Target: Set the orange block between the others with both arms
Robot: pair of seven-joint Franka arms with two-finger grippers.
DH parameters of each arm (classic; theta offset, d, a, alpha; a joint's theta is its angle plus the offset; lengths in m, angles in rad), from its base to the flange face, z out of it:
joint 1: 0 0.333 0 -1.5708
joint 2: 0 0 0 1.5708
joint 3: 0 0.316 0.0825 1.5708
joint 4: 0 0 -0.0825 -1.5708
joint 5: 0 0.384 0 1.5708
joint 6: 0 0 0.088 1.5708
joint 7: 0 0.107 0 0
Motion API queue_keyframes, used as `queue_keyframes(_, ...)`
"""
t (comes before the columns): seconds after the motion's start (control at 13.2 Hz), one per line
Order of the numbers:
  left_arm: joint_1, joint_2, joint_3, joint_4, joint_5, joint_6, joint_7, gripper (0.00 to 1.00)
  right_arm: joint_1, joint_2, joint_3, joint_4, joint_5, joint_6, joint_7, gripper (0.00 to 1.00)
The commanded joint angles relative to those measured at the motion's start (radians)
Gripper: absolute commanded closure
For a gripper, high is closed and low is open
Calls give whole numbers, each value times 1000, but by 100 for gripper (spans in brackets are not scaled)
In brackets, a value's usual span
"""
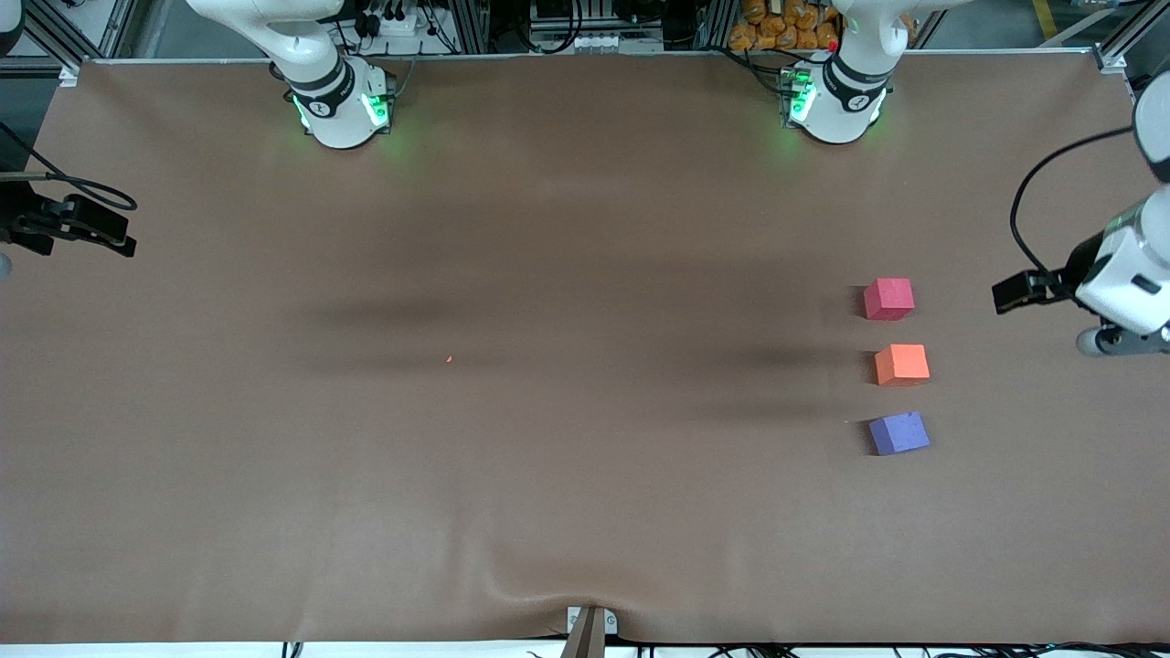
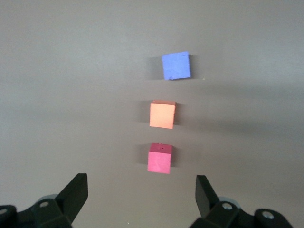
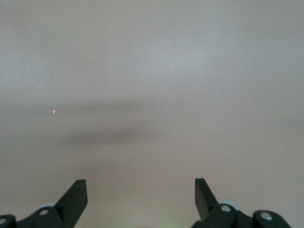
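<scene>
The orange block (image 1: 901, 364) sits on the bench (image 1: 512, 457) between the red cube (image 1: 888, 299) at 12 o'clock and the purple cube (image 1: 898, 433) at 6 o'clock. The left gripper (image 2: 141, 194) moves and the right gripper (image 3: 140, 194) waits, each at its own end, fingers wide, holding nothing.

Brown table (image 1: 548, 512), pinkish-red cube (image 1: 888, 299), orange block (image 1: 901, 365), purple cube (image 1: 898, 433) in a row

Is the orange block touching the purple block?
No, the orange block lies apart from the purple block, with bare table showing between them.
</scene>
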Motion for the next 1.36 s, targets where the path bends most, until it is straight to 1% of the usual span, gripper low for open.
queue_keyframes(0.0,-85,-80,88,-6,-64,-71,26,0,-2,-13,0,-4,16,-5,5,0)
queue_keyframes(0.08,-119,-112,130,-7,-91,-87,26,0,-1,-13,0,-3,16,-5,5,0)
queue_keyframes(0.23,-116,-200,134,-43,-124,-102,49,0,-2,-10,0,-3,16,-5,3,0)
queue_keyframes(0.3,-112,-214,137,-38,-134,-129,81,0,-4,-10,0,-4,15,-5,-5,0)
queue_keyframes(0.53,-112,-215,142,-23,-128,-156,141,0,-4,-10,0,-4,15,-5,-18,0)
queue_keyframes(1.06,-118,-218,117,11,-123,-163,127,0,-2,-8,0,-4,16,3,-48,0)
queue_keyframes(1.29,-115,-218,120,26,-121,-163,124,0,-4,-8,0,-6,16,-5,-48,0)
